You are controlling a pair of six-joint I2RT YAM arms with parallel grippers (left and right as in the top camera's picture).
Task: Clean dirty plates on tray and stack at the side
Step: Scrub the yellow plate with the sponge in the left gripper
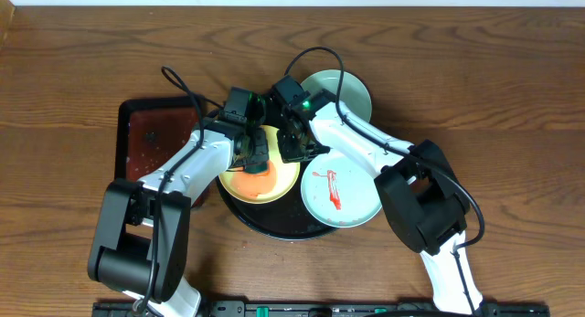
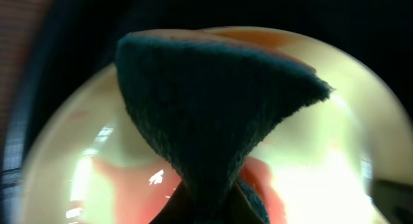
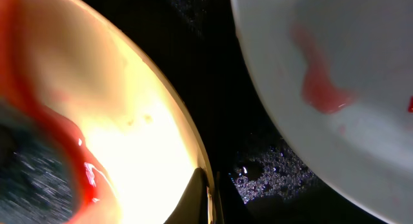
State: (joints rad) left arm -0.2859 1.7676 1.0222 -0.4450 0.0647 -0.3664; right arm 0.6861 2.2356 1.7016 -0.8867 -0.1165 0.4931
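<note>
We log: round black tray point(image 1: 274, 227) bearing smeared pale yellow plate point(image 1: 286, 179), red-streaked blue-green plate point(image 1: 352, 206); second blue-green plate point(image 1: 352, 92) beside it.

Dark sponge point(image 2: 213, 101), smeared yellow plate point(image 2: 322, 140)

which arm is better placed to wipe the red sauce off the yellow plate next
Left. The left claw is shut on the dark sponge, right over the yellow plate's red sauce. The right claw is shut at that plate's rim, with no sponge.
</note>
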